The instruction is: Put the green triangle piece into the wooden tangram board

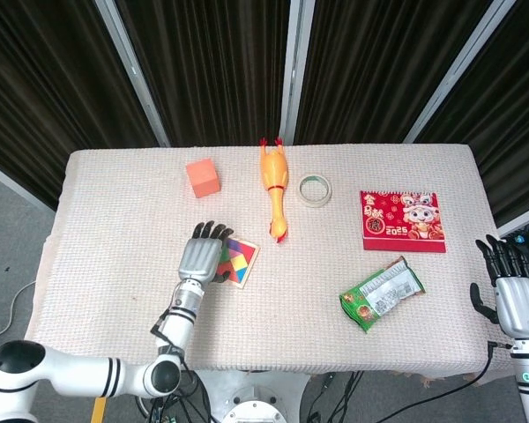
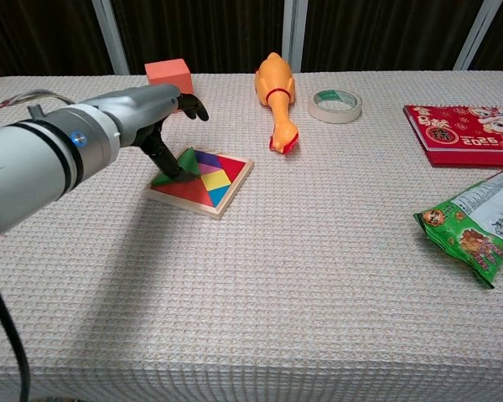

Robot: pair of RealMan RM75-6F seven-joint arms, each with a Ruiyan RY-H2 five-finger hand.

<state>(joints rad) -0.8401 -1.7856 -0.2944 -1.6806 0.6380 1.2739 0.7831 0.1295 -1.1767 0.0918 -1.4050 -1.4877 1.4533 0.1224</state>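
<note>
The wooden tangram board (image 2: 222, 203) with coloured pieces lies left of the table's middle. The green triangle (image 2: 187, 161) rests tilted at the board's left corner. My left hand (image 2: 163, 117) hovers above it with the fingers spread out over the board. One dark fingertip (image 2: 171, 164) presses down on the green triangle. In the head view the left hand (image 1: 204, 256) covers the left part of the board (image 1: 254, 258) and hides the triangle. My right hand (image 1: 511, 295) hangs off the table's right edge, fingers apart, holding nothing.
An orange cube (image 2: 168, 84) stands behind the board. A rubber chicken (image 2: 277, 96) and a tape roll (image 2: 335, 105) lie at the back middle. A red booklet (image 2: 465, 134) and a green snack bag (image 2: 478, 226) are on the right.
</note>
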